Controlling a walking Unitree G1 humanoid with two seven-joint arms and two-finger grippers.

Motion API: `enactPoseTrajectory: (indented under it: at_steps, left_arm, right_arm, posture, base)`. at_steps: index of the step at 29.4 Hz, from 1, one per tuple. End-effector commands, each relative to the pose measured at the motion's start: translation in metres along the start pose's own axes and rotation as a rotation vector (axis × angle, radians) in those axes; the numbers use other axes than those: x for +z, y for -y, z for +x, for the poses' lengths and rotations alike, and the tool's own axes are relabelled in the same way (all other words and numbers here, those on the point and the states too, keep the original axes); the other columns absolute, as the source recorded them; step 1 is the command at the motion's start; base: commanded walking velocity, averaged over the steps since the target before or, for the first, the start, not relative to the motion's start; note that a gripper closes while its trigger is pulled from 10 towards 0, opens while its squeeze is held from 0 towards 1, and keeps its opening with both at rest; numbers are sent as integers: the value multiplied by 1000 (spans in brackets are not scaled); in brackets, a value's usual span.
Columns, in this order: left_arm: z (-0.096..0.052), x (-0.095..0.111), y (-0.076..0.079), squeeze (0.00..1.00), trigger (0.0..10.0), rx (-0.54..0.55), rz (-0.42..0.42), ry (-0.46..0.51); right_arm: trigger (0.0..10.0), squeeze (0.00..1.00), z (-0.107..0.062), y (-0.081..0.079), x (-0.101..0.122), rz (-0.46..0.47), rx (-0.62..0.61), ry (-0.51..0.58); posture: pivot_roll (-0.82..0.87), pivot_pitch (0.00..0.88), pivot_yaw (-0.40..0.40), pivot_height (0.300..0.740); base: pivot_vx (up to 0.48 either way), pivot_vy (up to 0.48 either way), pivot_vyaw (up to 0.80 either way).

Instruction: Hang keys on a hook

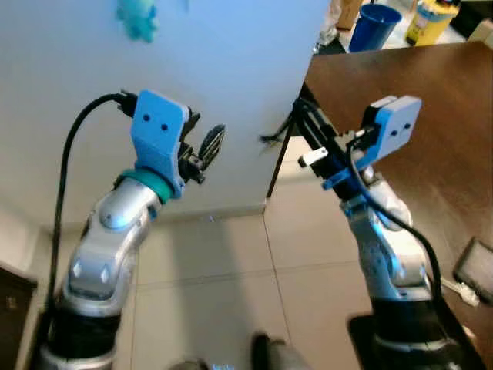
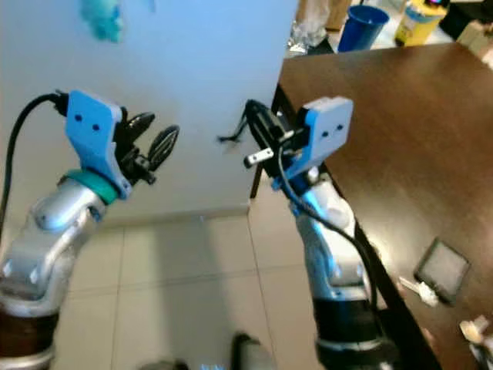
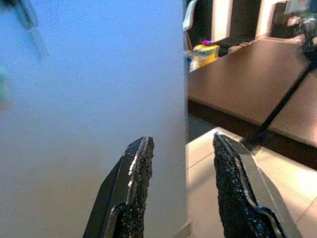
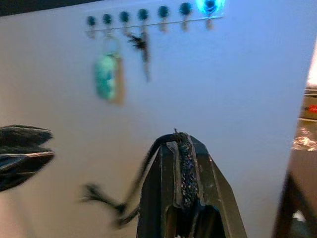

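right gripper [image 4: 181,163] — fingers pressed together on a dark cord [image 4: 131,191] trailing toward 8 o'clock, raised before the white wall [image 1: 231,69] | hook rail [image 4: 153,17] at 12 o'clock — teal fob [image 4: 105,75] and dark keys [image 4: 142,49] hanging there | left gripper [image 3: 181,188] — fingers apart, holding nothing | brown table [image 2: 400,131] at 3 o'clock

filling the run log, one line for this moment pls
right tool: shut on key cord, raised before wall | left tool: open, idle | hook rail: teal fob hanging | keys not hung
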State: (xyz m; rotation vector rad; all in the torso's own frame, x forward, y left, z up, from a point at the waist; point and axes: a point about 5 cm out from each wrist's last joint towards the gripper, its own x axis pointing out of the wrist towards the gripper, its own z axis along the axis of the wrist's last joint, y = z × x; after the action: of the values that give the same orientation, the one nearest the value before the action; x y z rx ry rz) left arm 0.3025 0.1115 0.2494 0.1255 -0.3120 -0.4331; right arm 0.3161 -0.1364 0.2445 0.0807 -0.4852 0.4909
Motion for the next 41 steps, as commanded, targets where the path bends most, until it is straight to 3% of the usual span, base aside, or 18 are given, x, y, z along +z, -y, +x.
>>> enactPoseTrajectory:
  at_steps: [1,7,14,15,16,17,18,22,23,29,31,41]
  left_arm:
    - [-3,-5,-5,0,10000,20,-6,-20]
    - [-1,-4,-5,0,10000,20,-7,-14]
    - [-2,1,-7,0,10000,10,-11,5]
    - [-14,3,-2,0,10000,-107,-34,2]
    - [-14,3,-2,0,10000,-107,-34,2]
    - [-35,5,9,0,10000,-304,-64,-15]
    - [-43,6,13,0,10000,-369,-72,-26]
    - [-57,7,15,0,10000,-461,-59,-48]
    - [-69,11,13,0,10000,-525,-84,-61]
    - [-79,16,15,0,10000,-592,-107,-61]
    - [-83,19,16,0,10000,-617,-111,-65]
    - [-89,28,9,0,10000,-631,-106,-59]
  right_arm:
    - [10000,0,3,-5,-1,31,10,-4]
    - [10000,0,6,-6,-1,41,13,1]
    - [10000,0,6,-11,0,-27,57,4]
    - [10000,0,5,-14,-1,-30,84,-4]
    - [10000,0,5,-14,-1,-30,84,-4]
    - [10000,0,0,-19,-2,-25,148,-24]
    - [10000,0,-2,-22,-2,-20,179,-34]
    - [10000,0,-11,-30,-3,-4,290,-72]
    - [10000,0,-27,-37,-4,1,442,-133]
    - [10000,0,-36,-36,5,-9,529,-152]
    - [10000,0,-32,-37,21,-7,559,-104]
    - [10000,0,-19,-36,47,-59,540,2]
  posture:
    - [41,100,41,740]
    - [41,94,43,740]
    - [45,84,43,740]
    - [46,84,43,740]
    - [46,84,43,740]
    - [44,82,43,740]
    - [45,83,42,740]
    - [48,84,41,740]
    - [49,84,40,740]
    - [48,90,39,740]
    - [42,92,39,740]
    - [38,82,37,740]
  base:
    - [461,0,0]
    - [461,0,0]
    - [461,0,0]
    - [461,0,0]
    - [461,0,0]
    - [461,0,0]
    - [461,0,0]
    - [461,0,0]
    - [461,0,0]
    - [461,0,0]
    - [461,0,0]
    - [227,0,0]
